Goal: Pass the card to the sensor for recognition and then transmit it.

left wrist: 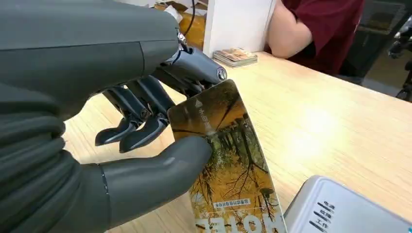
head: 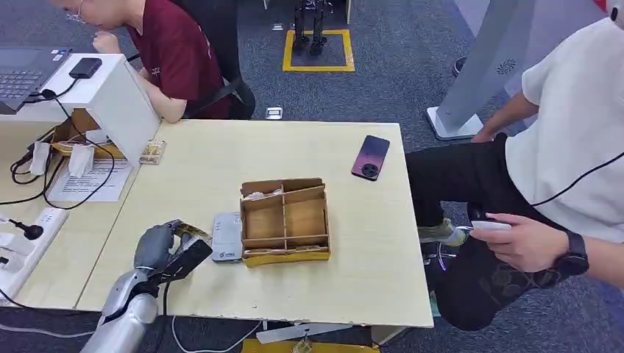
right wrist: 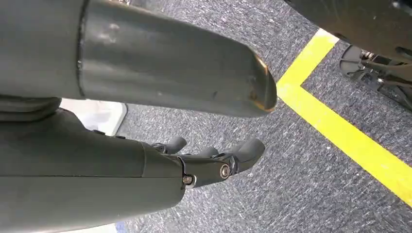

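Surface: wooden table (head: 221,158), sensor (head: 227,237) lower centre
Left hand (head: 163,250): I have the card (left wrist: 228,160) pinched between thumb and fingers, just beside the sensor
Right hand (right wrist: 214,162): hanging, fingers loosely apart, holding nothing
Next: I'd lay the card flat over the sensor

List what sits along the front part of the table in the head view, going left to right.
White power strip → left hand holding the yellow printed card → white box-shaped card sensor → brown cardboard divided tray.
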{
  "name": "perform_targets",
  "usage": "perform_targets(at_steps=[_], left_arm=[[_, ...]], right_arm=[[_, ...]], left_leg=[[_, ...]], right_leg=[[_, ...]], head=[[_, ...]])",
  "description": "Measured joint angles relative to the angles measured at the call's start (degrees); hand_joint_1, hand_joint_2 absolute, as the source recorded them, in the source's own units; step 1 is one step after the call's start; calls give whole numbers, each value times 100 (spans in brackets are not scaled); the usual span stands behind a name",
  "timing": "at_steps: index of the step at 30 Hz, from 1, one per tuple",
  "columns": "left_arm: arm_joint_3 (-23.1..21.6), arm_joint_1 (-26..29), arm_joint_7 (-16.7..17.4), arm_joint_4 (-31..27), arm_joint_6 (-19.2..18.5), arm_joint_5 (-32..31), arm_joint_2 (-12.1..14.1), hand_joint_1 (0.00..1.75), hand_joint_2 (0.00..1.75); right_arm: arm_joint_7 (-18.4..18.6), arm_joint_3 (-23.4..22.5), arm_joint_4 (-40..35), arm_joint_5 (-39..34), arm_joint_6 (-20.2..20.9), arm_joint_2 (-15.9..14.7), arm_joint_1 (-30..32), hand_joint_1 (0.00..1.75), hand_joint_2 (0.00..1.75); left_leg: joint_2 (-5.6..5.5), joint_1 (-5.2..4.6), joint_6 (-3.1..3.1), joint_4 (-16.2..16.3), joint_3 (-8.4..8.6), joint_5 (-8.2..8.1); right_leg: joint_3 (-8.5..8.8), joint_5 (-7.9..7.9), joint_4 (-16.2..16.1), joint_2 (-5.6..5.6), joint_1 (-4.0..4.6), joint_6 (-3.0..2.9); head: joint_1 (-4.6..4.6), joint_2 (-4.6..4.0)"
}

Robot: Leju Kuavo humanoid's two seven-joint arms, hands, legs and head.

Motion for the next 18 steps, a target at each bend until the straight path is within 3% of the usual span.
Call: perform_targets(at_steps=[12,18], left_arm=[[-28,-21,-22,72,68,-2,-20,175,175],[-28,-23,-221,61,214,311,-68,175,175]], right_arm=[[-9,20,0,-15,-4,2,0,0,0],[-9,83,0,-42,-4,2,-1,0,0]], left_leg=[[0,0,0,0,0,0],[0,0,0,0,0,0]], right_leg=[[1,0,0,0,0,0],[0,0,0,0,0,0]], head=[[0,0],[0,0]])
